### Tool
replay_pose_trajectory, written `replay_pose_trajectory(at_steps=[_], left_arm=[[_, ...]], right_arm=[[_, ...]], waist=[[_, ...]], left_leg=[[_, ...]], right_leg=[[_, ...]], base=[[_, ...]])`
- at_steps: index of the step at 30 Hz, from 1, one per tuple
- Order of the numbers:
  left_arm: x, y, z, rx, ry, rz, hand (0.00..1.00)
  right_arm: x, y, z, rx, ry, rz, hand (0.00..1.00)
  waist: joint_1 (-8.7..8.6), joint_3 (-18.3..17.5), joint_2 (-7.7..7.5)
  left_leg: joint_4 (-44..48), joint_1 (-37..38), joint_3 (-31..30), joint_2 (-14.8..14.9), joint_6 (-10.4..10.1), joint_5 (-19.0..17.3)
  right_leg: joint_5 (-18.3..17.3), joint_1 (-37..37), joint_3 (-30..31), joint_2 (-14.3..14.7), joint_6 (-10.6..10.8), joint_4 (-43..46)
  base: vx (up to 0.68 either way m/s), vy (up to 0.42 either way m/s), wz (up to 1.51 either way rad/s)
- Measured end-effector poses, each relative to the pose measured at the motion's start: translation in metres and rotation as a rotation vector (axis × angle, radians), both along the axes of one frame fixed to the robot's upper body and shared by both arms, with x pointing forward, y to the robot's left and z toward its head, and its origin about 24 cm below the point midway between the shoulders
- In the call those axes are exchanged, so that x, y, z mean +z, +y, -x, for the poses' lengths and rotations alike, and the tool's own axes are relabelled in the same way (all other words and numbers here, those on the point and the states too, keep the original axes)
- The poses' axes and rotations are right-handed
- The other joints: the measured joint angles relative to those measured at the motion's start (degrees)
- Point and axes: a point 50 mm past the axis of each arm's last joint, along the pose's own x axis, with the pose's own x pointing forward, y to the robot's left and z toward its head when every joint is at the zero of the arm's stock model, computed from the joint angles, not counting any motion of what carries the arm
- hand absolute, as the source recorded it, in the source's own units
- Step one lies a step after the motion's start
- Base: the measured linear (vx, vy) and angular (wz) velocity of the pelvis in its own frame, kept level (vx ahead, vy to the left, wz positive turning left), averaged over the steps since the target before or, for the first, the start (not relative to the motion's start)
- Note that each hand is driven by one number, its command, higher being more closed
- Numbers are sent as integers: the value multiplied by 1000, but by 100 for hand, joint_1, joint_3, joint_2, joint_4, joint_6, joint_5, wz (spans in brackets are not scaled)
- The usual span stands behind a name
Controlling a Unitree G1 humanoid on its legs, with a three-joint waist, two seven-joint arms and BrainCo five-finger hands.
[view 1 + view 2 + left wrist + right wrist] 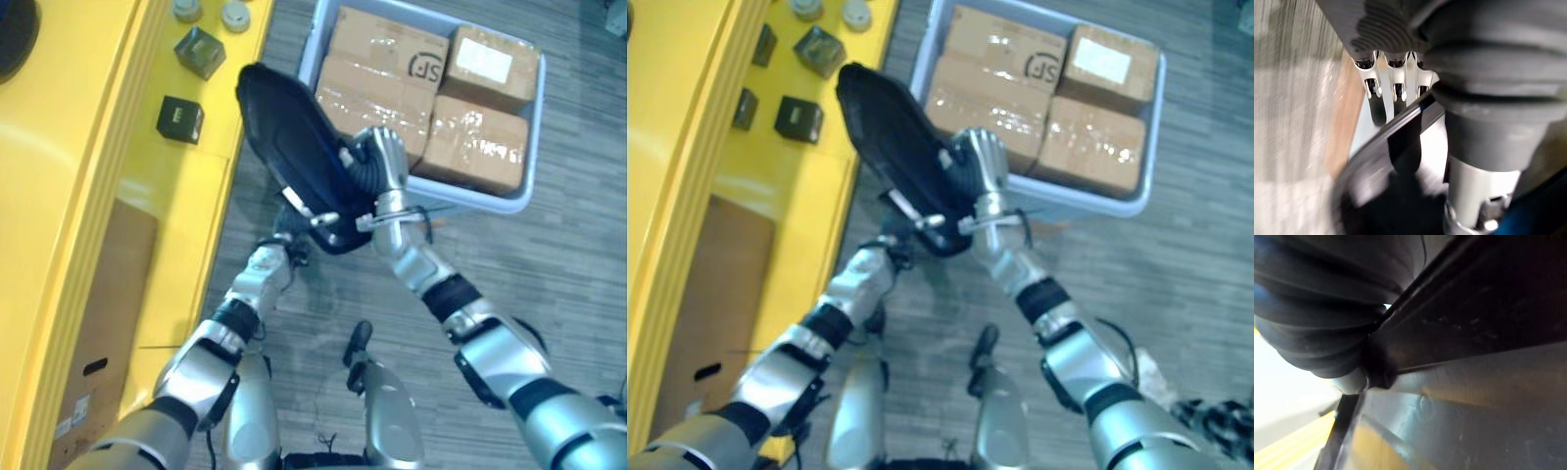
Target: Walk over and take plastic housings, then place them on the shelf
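Presently the black plastic housing [289, 137] is held up between both hands, tilted, its upper end reaching over the edge of the yellow shelf [59, 147] and its lower end hanging above the grey plank floor [568, 294]. The right hand [382, 157] is set against the housing's right edge, with its fingers bent round that edge. The left hand [1397, 78] is placed under the lower end; in its wrist view the fingers are seen straight in a row, passing behind the housing's dark rim.

Two small dark boxes [180, 118] [200, 51] and two round caps [235, 15] are noted on the shelf top, near the housing's upper end. Beyond the hands a grey-blue bin [460, 202] stands on the floor, packed with taped cardboard boxes [470, 142]. A brown carton [98, 323] is seen low in the shelf.
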Motion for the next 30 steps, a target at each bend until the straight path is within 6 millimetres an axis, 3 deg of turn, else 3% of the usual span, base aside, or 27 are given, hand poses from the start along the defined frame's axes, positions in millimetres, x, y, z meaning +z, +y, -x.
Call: replay_pose_trajectory(at_steps=[10,16,23,30], left_arm=[[-4,-1,1,-2,42,144,100],[-1,-1,1,43,23,221,100],[-5,-7,8,120,-33,235,100],[-6,-19,15,185,-107,140,100]], right_arm=[[6,6,0,23,-16,14,100],[10,7,0,34,-1,-63,100],[-4,-2,1,23,47,-190,100],[-25,-19,6,-15,90,-289,100]], waist=[[-33,0,3],[-37,2,7],[-39,12,24],[-50,47,101]], left_leg=[[15,0,-6,-76,6,-4],[34,22,6,-87,22,-14],[29,194,154,-106,69,-69],[-5,429,304,-135,83,-144]], right_leg=[[-13,13,-12,-77,14,10],[-15,32,8,-87,20,11],[-27,106,131,-123,53,11],[-70,231,263,-166,94,8]], base=[[0,0,0],[0,0,0],[4,-6,-7],[27,-4,-8]])
